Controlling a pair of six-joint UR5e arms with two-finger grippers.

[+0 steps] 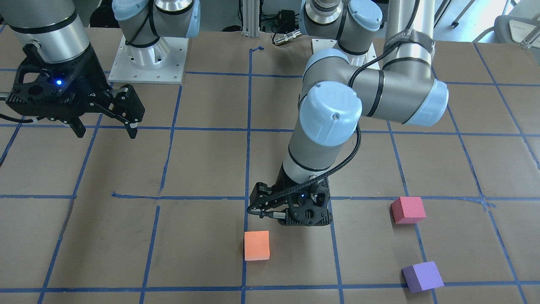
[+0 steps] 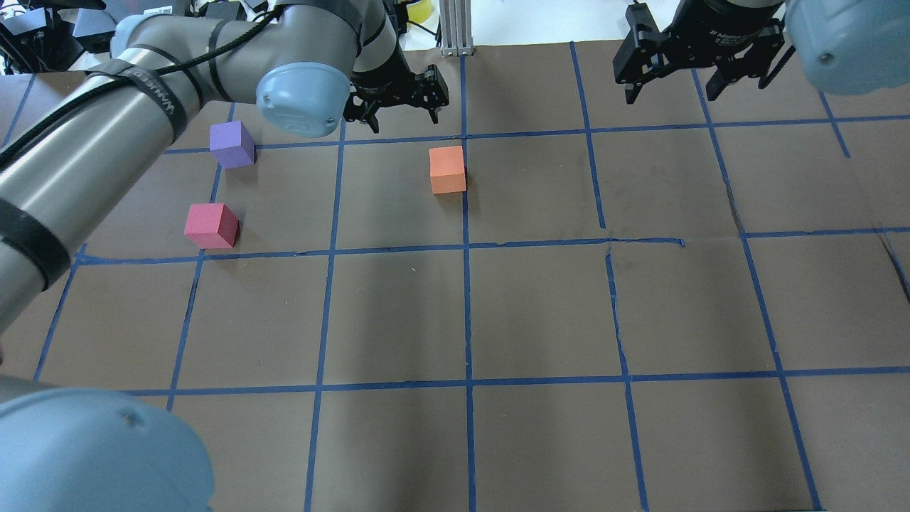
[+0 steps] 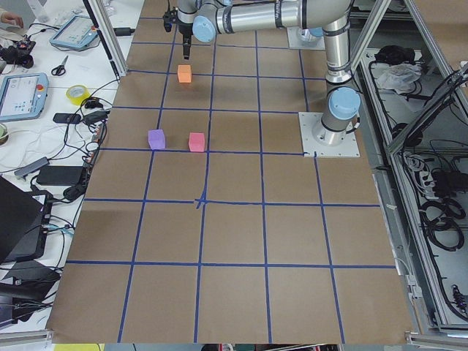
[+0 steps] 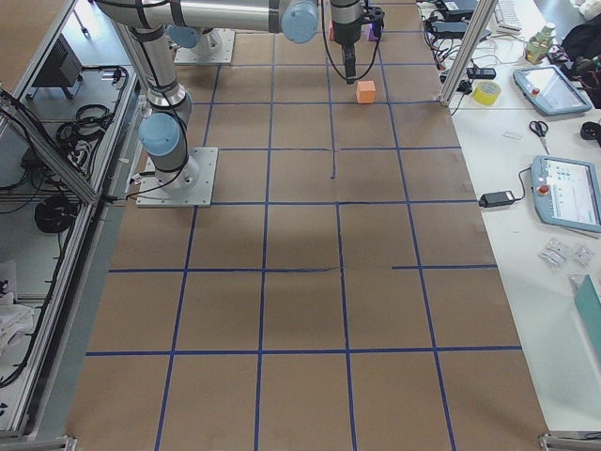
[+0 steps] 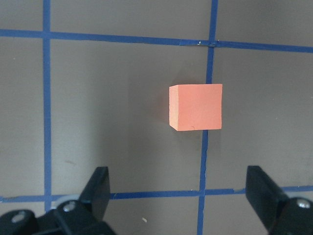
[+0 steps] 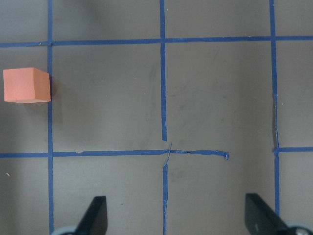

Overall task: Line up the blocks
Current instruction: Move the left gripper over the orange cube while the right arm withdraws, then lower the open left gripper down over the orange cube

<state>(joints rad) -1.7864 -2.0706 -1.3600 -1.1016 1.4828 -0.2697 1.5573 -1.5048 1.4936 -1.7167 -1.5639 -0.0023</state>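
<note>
Left gripper (image 5: pixel 177 183): mine, spread, empty, short of orange block (image 5: pixel 195 106).
Right gripper (image 6: pixel 176 215): spread, idle.
Pinkish-red block (image 2: pixel 211 225), purple block (image 2: pixel 232 144): well apart from it.
Next: centre, square my jaws to faces.

— Any room around the orange block (image 2: pixel 447 169)?
— I see bare table (image 2: pixel 540 313) on every side of it. The red block (image 2: pixel 210 226) and purple block (image 2: pixel 232 144) stand well apart, toward the left.

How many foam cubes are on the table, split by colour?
Orange matte foam cube: 1
Pinkish-red matte foam cube: 1
Purple matte foam cube: 1
Total: 3
</note>
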